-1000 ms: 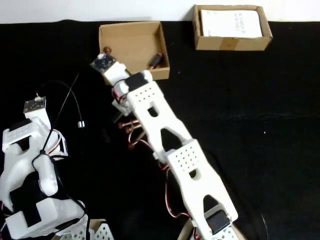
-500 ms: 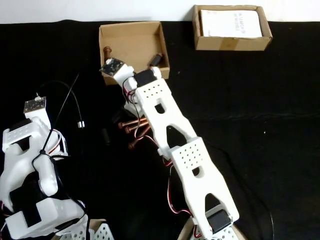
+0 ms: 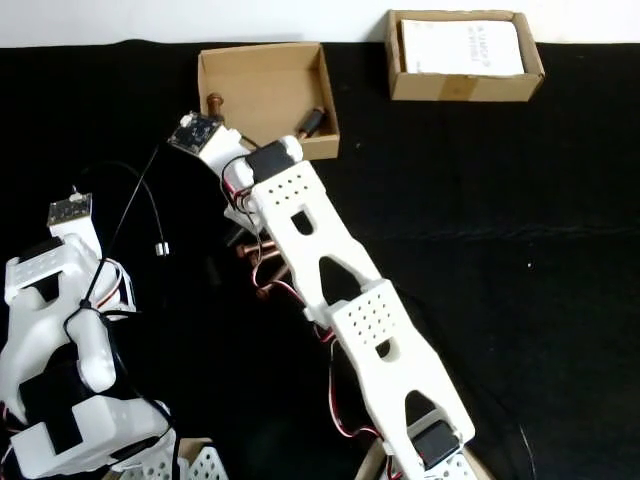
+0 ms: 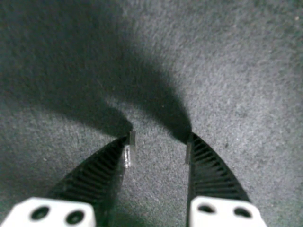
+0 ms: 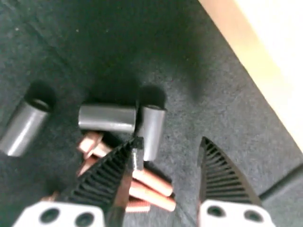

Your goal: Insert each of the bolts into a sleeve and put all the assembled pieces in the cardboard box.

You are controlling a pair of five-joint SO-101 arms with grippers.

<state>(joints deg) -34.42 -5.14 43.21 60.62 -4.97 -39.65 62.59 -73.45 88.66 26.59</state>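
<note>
A: Left side first?

B: Left arm (image 3: 60, 330) sat folded at the left edge of the counter (image 4: 236, 71). Left end effector (image 4: 158, 146) hung over bare cloth, jaws apart, nothing between them.

A: And the loose parts?

B: Middle of the counter, just in front of the cardboard box (image 3: 262, 90). Three sleeves (image 5: 106, 118) lay on their sides, hollow, no bolt in any of them. Two touched end to side; the third lay a little apart. The bolts (image 5: 149, 187), copper-coloured, lay heaped just beside the sleeves, some crossing each other. I could not count them exactly.

A: Right arm?

B: It stretched from the near edge toward the box's front left corner. Right end effector (image 5: 170, 142) hovered over the heap, jaws apart, gripping nothing. One fingertip stood above the bolts, next to a sleeve.

A: Anything in the box?

B: One assembled piece (image 3: 312, 122) lay against the right wall. A bolt head (image 3: 214, 101) showed near the left wall; I could not tell whether it was sleeved.

A: Further right?

B: A second box (image 3: 530, 85) holding a white sheet (image 3: 462, 47), no task parts visible.

A: Progress?

B: My judgement: early. One, perhaps two, delivered; three sleeves and the heap left to pair and carry.
</note>
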